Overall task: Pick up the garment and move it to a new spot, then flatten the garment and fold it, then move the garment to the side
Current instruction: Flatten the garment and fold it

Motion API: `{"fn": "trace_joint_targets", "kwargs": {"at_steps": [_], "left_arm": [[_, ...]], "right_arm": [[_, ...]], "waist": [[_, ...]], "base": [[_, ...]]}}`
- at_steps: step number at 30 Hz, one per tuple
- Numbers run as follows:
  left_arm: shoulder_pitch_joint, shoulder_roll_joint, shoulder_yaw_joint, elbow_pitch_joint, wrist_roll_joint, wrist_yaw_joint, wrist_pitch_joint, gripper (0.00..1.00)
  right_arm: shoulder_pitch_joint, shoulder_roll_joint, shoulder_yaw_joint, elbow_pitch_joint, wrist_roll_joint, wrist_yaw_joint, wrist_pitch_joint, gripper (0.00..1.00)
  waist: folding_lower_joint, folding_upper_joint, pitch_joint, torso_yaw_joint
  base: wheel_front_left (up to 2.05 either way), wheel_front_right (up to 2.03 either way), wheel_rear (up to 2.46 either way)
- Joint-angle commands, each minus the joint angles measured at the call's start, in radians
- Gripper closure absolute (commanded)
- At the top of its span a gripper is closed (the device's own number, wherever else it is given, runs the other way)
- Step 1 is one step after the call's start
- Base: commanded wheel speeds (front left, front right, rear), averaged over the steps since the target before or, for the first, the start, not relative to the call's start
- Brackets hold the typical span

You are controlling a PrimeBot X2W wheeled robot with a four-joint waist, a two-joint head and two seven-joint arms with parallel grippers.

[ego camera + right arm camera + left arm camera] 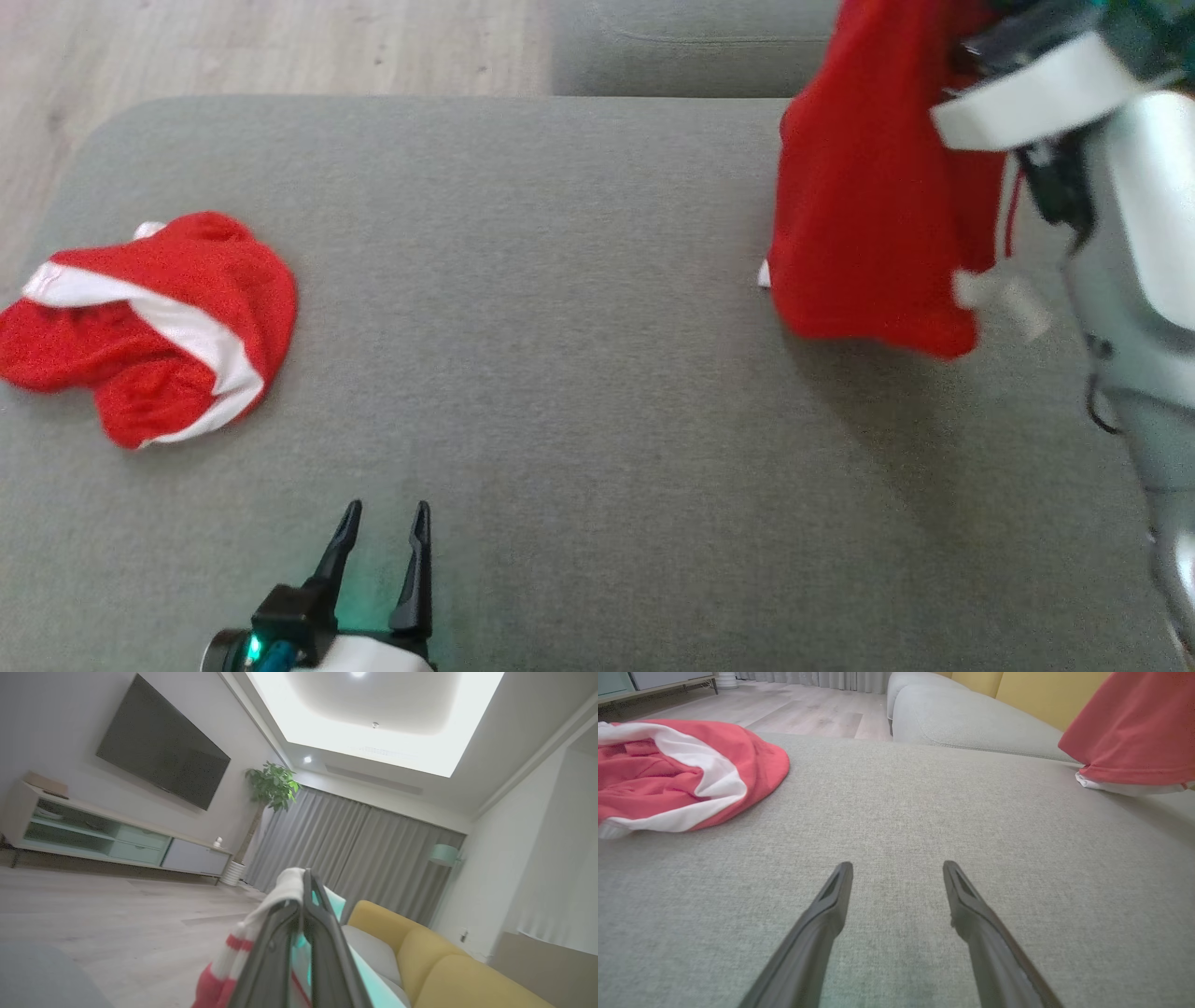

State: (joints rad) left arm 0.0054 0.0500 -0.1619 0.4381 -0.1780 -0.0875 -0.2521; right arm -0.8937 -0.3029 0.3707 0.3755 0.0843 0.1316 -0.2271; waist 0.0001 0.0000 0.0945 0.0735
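hanging garment point(868, 215): 1 | lying garment point(149, 327): 1 | hands point(387, 509) point(307, 879): 2

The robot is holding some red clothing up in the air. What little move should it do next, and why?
Probably swing the right gripper toward the middle of the grey cushion and lower it. It is shut on the red garment, which hangs over the cushion's right side. The middle lies bare, the other red garment sits far left, and the left gripper is open.
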Motion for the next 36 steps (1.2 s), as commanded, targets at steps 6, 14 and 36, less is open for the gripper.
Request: {"fn": "trace_joint_targets", "kwargs": {"at_steps": [6,14,36], "left_arm": [[-0.039,0.0,0.019,-0.016,-0.009,0.011,-0.01,0.0],[-0.022,0.0,0.015,-0.023,-0.028,0.02,-0.01,0.0],[-0.075,0.0,0.004,-0.023,-0.021,0.014,-0.01,0.0]], "right_arm": [[-0.165,0.112,0.008,0.005,0.064,-0.001,-0.021,1.0],[-0.114,0.05,-0.11,0.13,0.071,-0.001,-0.015,1.0],[0.261,0.095,-0.265,0.442,-0.057,-0.001,-0.026,0.0]], "waist": [[-0.0001,0.0,0.005,0.065],[-0.0001,0.0,0.018,0.092],[-0.0001,0.0,0.071,0.045]], "base": [[0.0,0.0,0.0],[0.0,0.0,0.0],[0.0,0.0,0.0]]}}
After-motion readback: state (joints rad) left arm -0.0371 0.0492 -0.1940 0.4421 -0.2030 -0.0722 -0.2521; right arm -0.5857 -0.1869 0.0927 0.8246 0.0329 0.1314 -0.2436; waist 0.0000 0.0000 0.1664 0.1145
